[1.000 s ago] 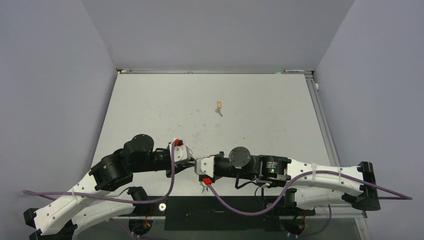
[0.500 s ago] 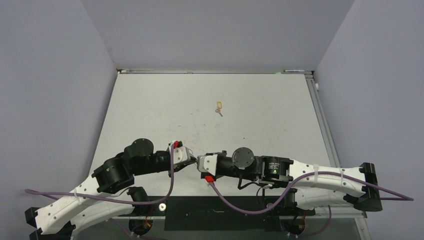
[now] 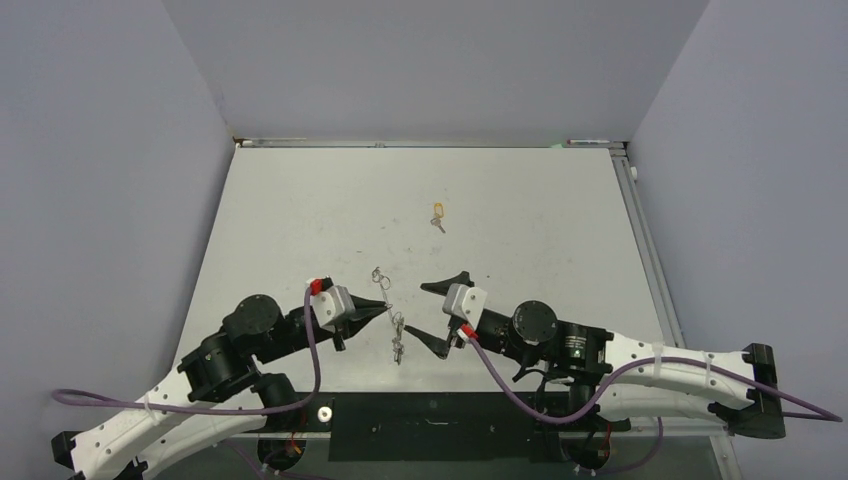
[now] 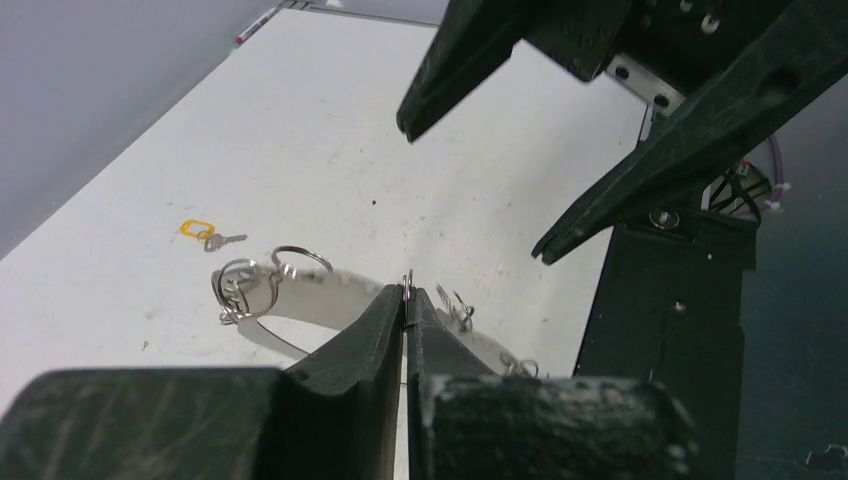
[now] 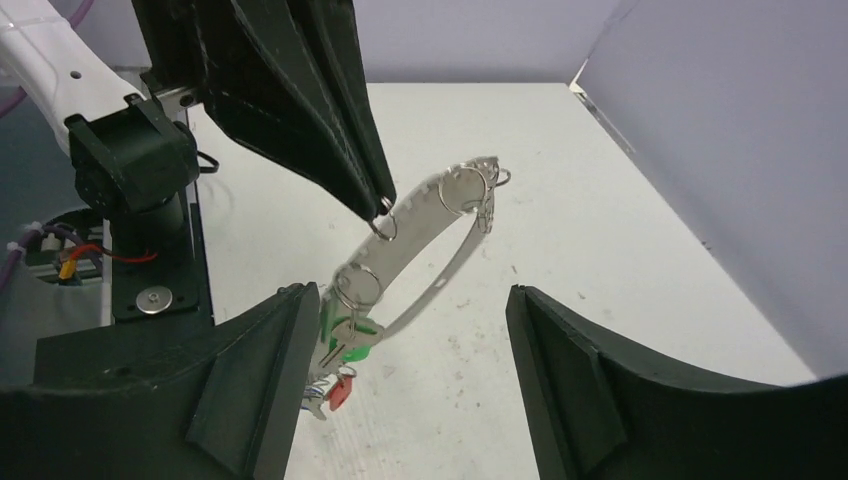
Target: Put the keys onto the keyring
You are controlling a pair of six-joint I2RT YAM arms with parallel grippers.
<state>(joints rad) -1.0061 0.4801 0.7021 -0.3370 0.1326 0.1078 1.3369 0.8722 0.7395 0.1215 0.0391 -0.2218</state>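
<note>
The keyring (image 3: 395,322), a big shiny silver loop, hangs off the table with my left gripper (image 3: 380,309) shut on its edge; the left wrist view shows the jaws (image 4: 406,295) pinched on the metal. Keys with a green tag (image 5: 358,338) and a red tag (image 5: 341,392) dangle from the keyring's (image 5: 420,215) lower end. My right gripper (image 3: 415,315) stands open just right of the ring, its fingers either side of the view and touching nothing. One more key with a yellow tag (image 3: 437,214) lies alone on the table farther back.
The white table (image 3: 540,230) is walled on three sides by grey panels. A black base plate (image 3: 430,415) runs along the near edge between the two arm bases. The right gripper's fingers (image 4: 690,150) loom close ahead in the left wrist view.
My right gripper has opened, let go and drawn back to the right. The left gripper has closed, pinching the keyring, which now hangs in the gap between the arms.
</note>
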